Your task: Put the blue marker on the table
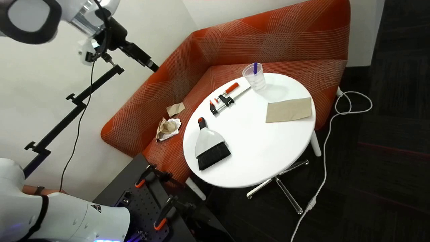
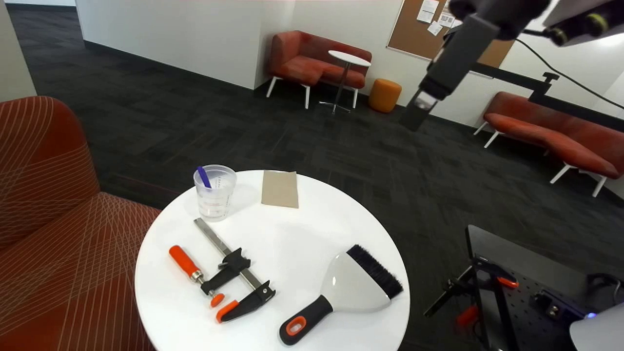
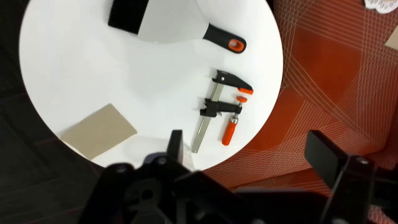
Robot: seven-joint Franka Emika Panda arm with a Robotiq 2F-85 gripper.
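Evidently the work is at its approach step: the pincer (image 3: 244, 144) hangs high, well apart from the worktop (image 1: 255, 143), its fingers (image 3: 323, 158) spread wide with nothing between them. The blue marker (image 2: 204, 177) leans inside a clear plastic cup (image 2: 215, 201), its upper end poking above the rim in both exterior views. Next, I judge, the pincer should come down over that end, pinch it and lift straight up — a sideways pull could tip the cup. The cup stands near the worktop's edge, close by the orange-red sofa (image 1: 235, 50), so room to overshoot there looks slim. For setting down, the middle of the worktop looks roomiest — a broad stretch between the bar clamp (image 2: 234, 263), the hand brush (image 2: 348, 290) and the sheet of brown paper (image 2: 280, 189).
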